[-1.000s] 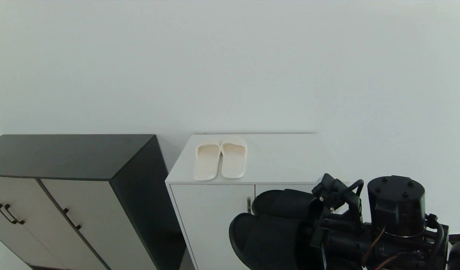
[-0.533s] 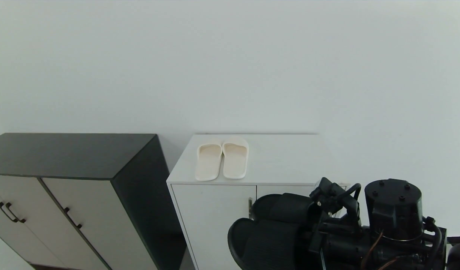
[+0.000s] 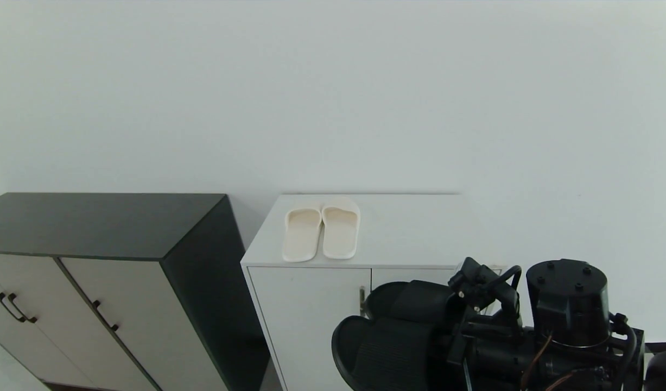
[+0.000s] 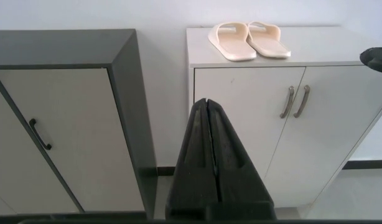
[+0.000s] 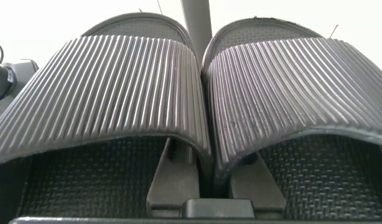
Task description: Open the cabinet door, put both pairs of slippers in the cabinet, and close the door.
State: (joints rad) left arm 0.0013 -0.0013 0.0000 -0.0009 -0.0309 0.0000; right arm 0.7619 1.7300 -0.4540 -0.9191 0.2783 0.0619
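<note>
1 pair of black slippers (image 5: 129, 87) is clamped in the right gripper (image 5: 206, 177), whose fingers pinch the 2 adjoining inner walls together. The left gripper (image 4: 208, 112) has its fingers pressed together with nothing between them. It faces the white cabinet's left door, near its left edge.

The held pair hangs in front of the right door of the white cabinet (image 3: 305, 315). Both doors are shut, and the 2 handles (image 4: 295, 101) are untouched. The cream slippers (image 3: 321, 233) lie side by side on the cabinet's top, left of centre. A dark cabinet (image 3: 94, 222) stands just beside it, to the left.

Change over 1 s: the black pair dropped slightly against the door front. The head camera also shifted a little, so the cabinets' small drift is not their own. There is almost no motion in the last 0.5 s.

Judgement: 0 pairs are stowed. The doors must open before anything goes in, and the empty left gripper looks best placed for the handles.
</note>
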